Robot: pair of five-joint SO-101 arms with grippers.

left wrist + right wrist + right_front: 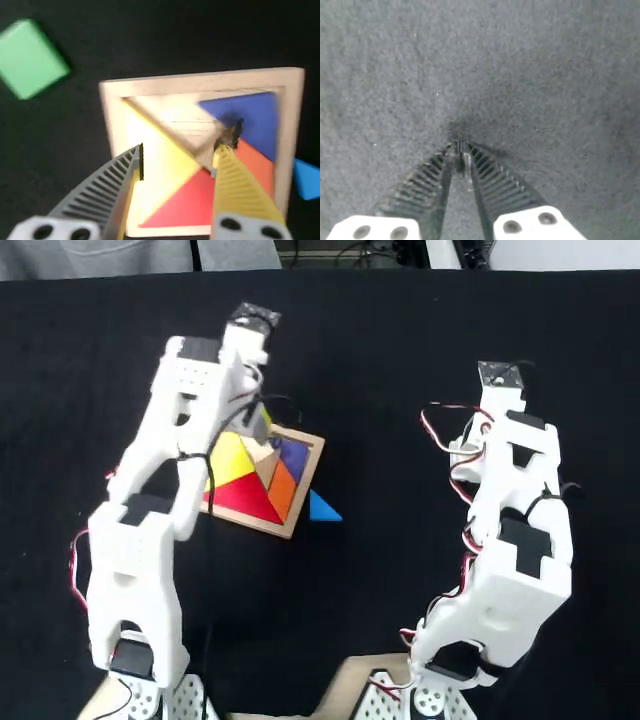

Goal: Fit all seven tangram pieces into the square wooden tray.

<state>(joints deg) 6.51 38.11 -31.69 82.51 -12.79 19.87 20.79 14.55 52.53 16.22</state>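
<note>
Though hidden overhead, green piece (30,57) off-tray (200,80)

Black-clothed table (400,360): surface contents.
Wooden tray (308,490) lies flat; blue triangle (322,508) just outside its rim; green piece (31,57) apart from the tray.

several pieces (245,495) lie in the tray (309,485), a triangle (322,507) just right of it, a square piece (30,57) apart
</note>
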